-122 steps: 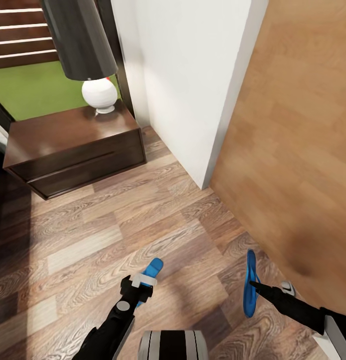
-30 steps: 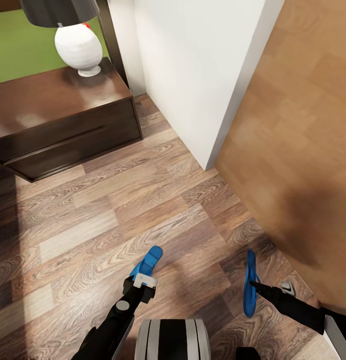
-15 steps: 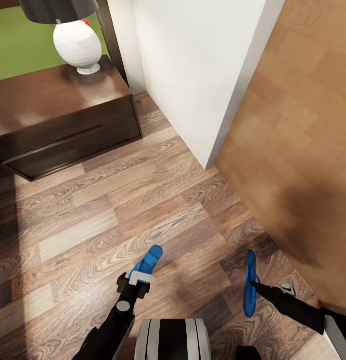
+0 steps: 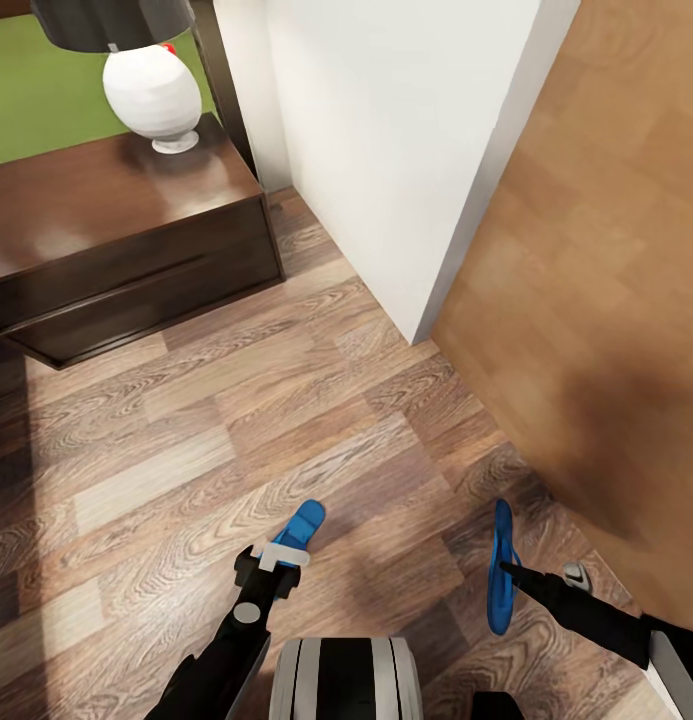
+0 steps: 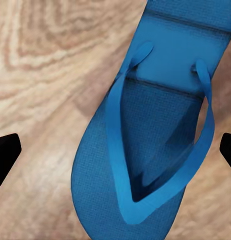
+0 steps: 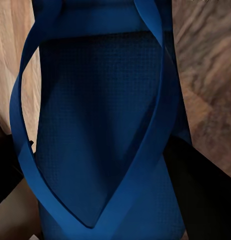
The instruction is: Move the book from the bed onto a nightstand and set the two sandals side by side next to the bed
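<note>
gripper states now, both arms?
Left gripper: open, fingertips wide either side of a blue sandal.
Right gripper: shut on the other sandal.

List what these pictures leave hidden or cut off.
- Left sandal: in the head view the left gripper covers its near end.
- Left sandal in the left wrist view: both ends run past the frame edges.
- Right sandal in the right wrist view: cropped by the frame, so the right gripper's hold stays unclear.
- Lamp: shade cut by the head view's top edge.
- Nightstand: left part beyond the frame edge.
</note>
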Robot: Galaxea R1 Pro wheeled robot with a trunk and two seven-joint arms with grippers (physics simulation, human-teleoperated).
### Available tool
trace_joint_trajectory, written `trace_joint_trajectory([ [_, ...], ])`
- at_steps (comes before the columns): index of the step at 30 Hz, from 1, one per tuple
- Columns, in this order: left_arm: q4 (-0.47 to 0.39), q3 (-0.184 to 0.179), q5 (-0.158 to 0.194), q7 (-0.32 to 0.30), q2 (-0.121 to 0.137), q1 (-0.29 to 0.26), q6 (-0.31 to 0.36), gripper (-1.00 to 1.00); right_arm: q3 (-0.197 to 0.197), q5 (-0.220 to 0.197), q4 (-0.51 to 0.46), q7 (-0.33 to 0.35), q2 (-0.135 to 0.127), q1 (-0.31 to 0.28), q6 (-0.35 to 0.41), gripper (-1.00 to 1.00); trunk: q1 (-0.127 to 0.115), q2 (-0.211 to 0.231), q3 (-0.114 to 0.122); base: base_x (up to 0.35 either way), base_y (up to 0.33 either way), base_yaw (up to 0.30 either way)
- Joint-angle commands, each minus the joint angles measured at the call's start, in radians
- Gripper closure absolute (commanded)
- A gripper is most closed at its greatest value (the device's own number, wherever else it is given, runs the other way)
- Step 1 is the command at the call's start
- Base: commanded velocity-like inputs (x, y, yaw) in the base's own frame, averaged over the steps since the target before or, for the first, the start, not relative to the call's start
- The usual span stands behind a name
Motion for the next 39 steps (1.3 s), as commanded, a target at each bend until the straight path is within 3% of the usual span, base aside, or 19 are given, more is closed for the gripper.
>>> trace_joint_trajectory([
  [1,-0.002,-0.003,-0.010,0.005,0.000,0.000,0.008,-1.00,-0.001,-0.003,0.000,0.000,0.000,0.000,0.006,1.00,0.000,0.000,-0.001,0.015,0.000,0.000],
  [5,-0.001,-0.003,-0.010,-0.008,0.000,0.000,0.008,-1.00,-0.001,-0.003,0.000,0.000,0.000,0.000,0.006,1.00,0.000,0.000,-0.001,0.095,0.000,0.000],
  [9,-0.003,0.000,-0.011,-0.131,0.001,0.000,0.009,-1.00,-0.001,-0.003,0.000,0.000,0.000,0.000,0.006,1.00,0.000,0.000,-0.001,0.118,0.000,0.000],
  [14,-0.004,0.004,-0.010,-0.201,0.003,0.000,0.010,-1.00,-0.001,-0.003,0.000,0.000,0.000,0.000,0.006,1.00,0.000,0.000,-0.001,0.020,0.000,0.000],
  [30,-0.008,0.008,-0.012,-0.201,0.005,0.000,0.010,-1.00,0.000,-0.003,0.000,0.000,0.001,0.000,0.006,1.00,0.000,0.000,-0.001,0.000,0.000,0.000],
  [39,-0.008,0.008,-0.012,-0.198,0.004,0.000,0.012,-1.00,-0.001,-0.003,0.000,0.000,0.001,0.000,0.006,1.00,0.003,-0.002,-0.028,0.000,0.000,0.000],
])
